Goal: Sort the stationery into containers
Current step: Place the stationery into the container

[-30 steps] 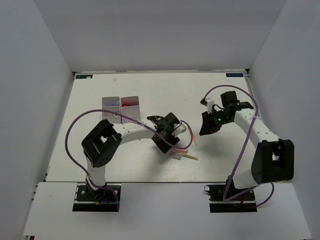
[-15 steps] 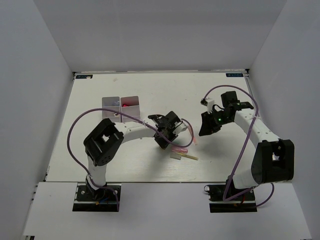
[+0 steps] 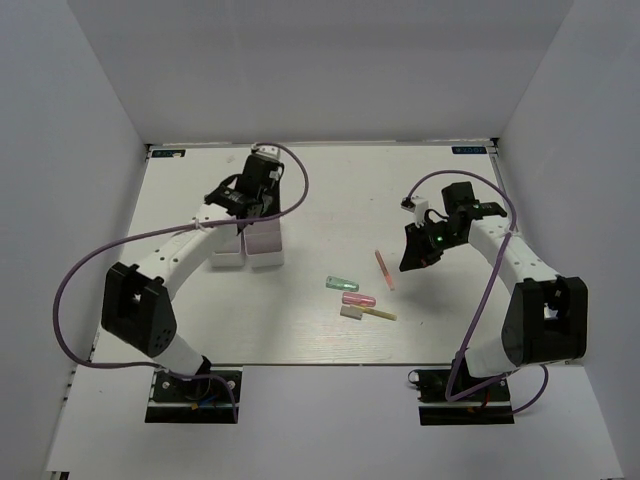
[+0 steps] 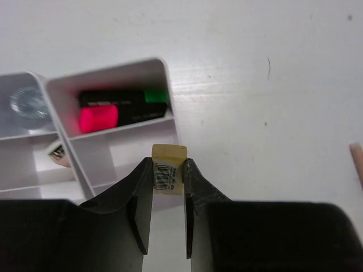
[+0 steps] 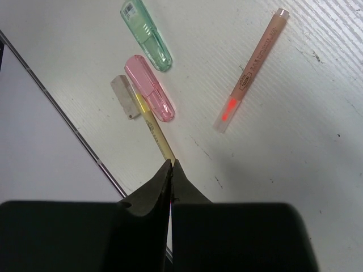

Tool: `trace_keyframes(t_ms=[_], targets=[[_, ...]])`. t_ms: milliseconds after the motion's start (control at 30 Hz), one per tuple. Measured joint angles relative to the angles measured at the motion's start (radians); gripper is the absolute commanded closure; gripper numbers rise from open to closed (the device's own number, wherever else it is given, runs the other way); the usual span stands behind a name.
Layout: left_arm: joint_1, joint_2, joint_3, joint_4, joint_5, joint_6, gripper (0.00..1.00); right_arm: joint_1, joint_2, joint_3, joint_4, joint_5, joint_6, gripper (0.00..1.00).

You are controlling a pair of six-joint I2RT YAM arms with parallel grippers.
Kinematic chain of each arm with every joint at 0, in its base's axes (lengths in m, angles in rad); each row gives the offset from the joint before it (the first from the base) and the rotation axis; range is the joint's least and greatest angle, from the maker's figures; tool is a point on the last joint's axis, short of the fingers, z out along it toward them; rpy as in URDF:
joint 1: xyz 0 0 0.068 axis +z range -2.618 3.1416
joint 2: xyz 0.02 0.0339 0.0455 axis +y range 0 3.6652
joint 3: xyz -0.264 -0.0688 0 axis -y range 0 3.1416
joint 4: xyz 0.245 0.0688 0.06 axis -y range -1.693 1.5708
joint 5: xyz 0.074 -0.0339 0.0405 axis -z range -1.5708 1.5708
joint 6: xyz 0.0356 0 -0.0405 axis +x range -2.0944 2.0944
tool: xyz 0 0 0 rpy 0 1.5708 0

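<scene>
- Since the earlier frames the left arm has swung up and left, away from the loose pile at mid-table. The left gripper now hangs over the white plastic compartment block. The right arm hasn't moved, but its jaws have closed.
- Left gripper: jaws partly closed, pinching a small cream rectangular eraser with a barcode label. The eraser's top end sticks out past the fingertips.
- Just ahead of those fingertips is an empty compartment. Beyond it is a cell holding two black highlighters, one pink-capped and one green-capped. Ahead-left, another cell holds a shiny metal clip.
- Step in hand, my read: drop the eraser into the empty compartment. It looks lined up close to that cell's right wall, so nudge left, get low inside the rim, then open. A piece this light could bounce off the edge.
- Unsorted, ahead of the right gripper: green translucent plastic piece, pink translucent plastic piece, small flat grey piece and yellow stick. The thin pink marker pen lies ahead-right.
- Right gripper: jaws fully closed, holding nothing, hovering with the yellow stick's end just ahead of its tips.
- Surface: flat white table, lightly scuffed and hard, so small pieces will slide.
- Room: plain white walls on three sides.
</scene>
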Motion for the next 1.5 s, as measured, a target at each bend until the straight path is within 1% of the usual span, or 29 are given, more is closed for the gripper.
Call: trace_keyframes(t_ms=[67,200,267,467,933,1000,1100,1133,1167,1200,1233,1267,1500], targets=[[0.030,0.010,0.046,-0.004,-0.030,-0.010,1.00,-0.001,0.001,0.000,0.000,-0.002,0.000,1.00],[0.062,0.089,0.175,-0.053,-0.038,-0.002,1.00,-0.003,0.001,0.004,0.000,-0.002,0.000,1.00],[0.072,0.119,0.199,-0.063,-0.038,0.002,1.00,-0.003,0.001,0.004,0.000,-0.002,0.000,1.00],[0.090,0.141,0.200,-0.126,-0.035,-0.003,1.00,-0.004,0.002,0.004,0.000,-0.002,0.000,1.00],[0.093,0.140,0.104,-0.126,-0.021,-0.025,1.00,-0.004,0.008,0.004,-0.002,-0.002,0.001,1.00],[0.093,0.140,0.099,-0.127,-0.019,-0.028,0.98,-0.004,0.013,0.004,-0.003,-0.002,0.001,1.00],[0.097,0.140,0.099,-0.126,-0.016,-0.032,0.89,-0.004,0.016,0.004,-0.004,-0.002,0.001,1.00],[0.098,0.140,0.099,-0.126,-0.016,-0.033,0.75,-0.005,0.016,0.004,-0.005,-0.003,0.001,1.00],[0.099,0.140,0.098,-0.125,-0.016,-0.034,0.69,-0.005,0.016,0.004,-0.005,-0.003,0.001,1.00],[0.099,0.140,0.095,-0.123,-0.016,-0.036,0.64,-0.005,0.016,0.004,-0.006,-0.003,0.001,1.00],[0.100,0.140,0.092,-0.123,-0.016,-0.037,0.55,-0.006,0.016,0.004,-0.008,-0.004,0.001,1.00],[0.101,0.140,0.087,-0.123,-0.016,-0.039,0.51,-0.006,0.016,0.004,-0.008,-0.005,0.001,1.00],[0.111,0.140,0.077,-0.124,-0.016,-0.050,0.51,-0.011,0.016,0.011,-0.011,-0.008,0.000,0.98]])
